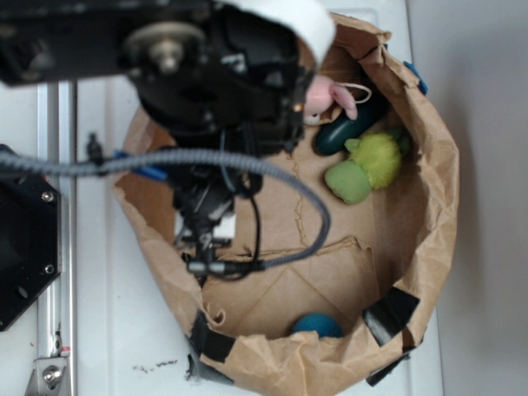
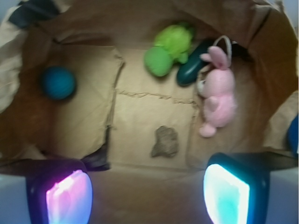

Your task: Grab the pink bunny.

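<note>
I hold the gripper (image 2: 147, 193) spread wide, empty, above the paper bag (image 2: 154, 135). The pink bunny (image 2: 217, 95) lies beside the dark green thing (image 2: 192, 70) (ears touching it), ahead-right of my claw, long axis running roughly fore-aft.

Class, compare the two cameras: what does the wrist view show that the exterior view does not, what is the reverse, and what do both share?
Only the wrist view shows the whole pink bunny and a small brown scrap on the bag floor. Only the exterior view shows the robot arm, its grey cable and the white table. Both show the paper bag, green plush, blue ball and dark green object.
</note>
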